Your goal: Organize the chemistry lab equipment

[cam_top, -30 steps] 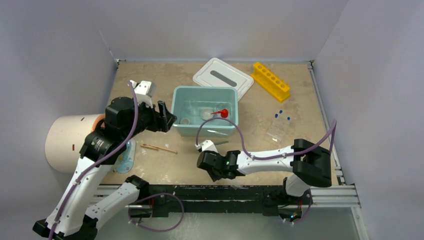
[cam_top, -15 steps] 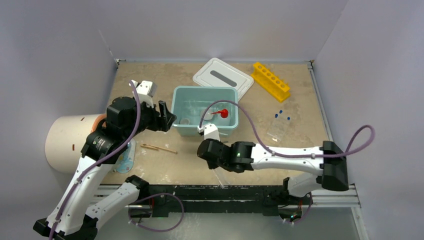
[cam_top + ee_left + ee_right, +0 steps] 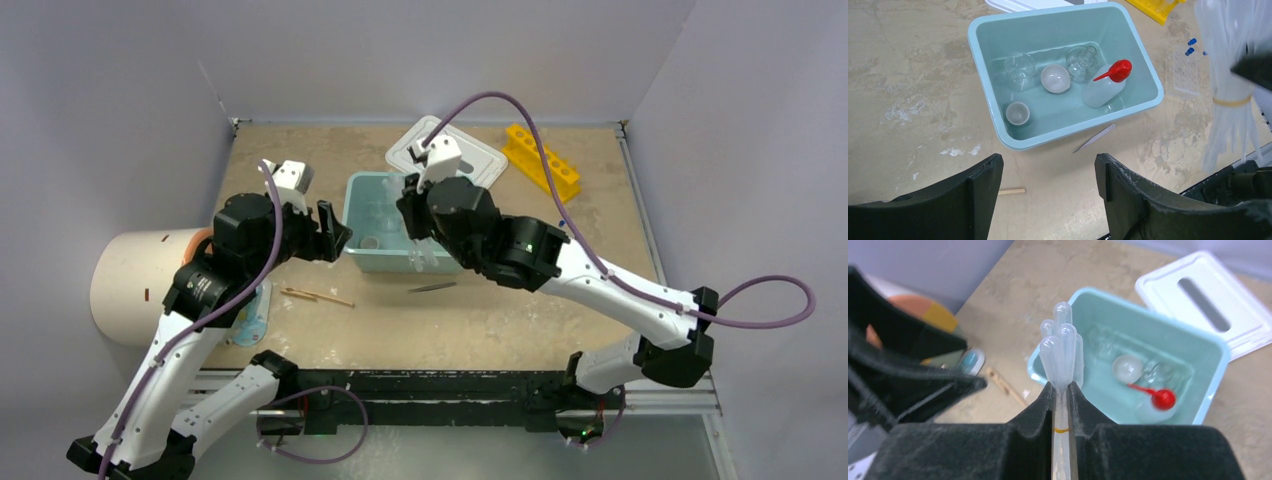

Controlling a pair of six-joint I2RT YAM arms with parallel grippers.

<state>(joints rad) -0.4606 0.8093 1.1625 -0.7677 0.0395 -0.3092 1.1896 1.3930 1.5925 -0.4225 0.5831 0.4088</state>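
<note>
Right pincer [image 3: 1062,388] raised pipettes [image 3: 1060,347] over tub [image 3: 985,65] — beige tabletop [image 3: 908,75].

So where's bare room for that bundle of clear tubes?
In the tub, the floor strip between the small bowl and the squeeze bottle is bare; the rest is crowded with glassware and a white bowl. The table between the tweezers and its near edge is bare too.

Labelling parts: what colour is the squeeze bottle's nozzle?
Red; the nozzle shows best in the left wrist view.

links: white plastic arm shells [image 3: 610,295]
joints: black rounded motor housings [image 3: 245,225]
cables: purple looping hoses [image 3: 490,95]
tips: black wedge-shaped fingers [image 3: 1143,200]
</note>
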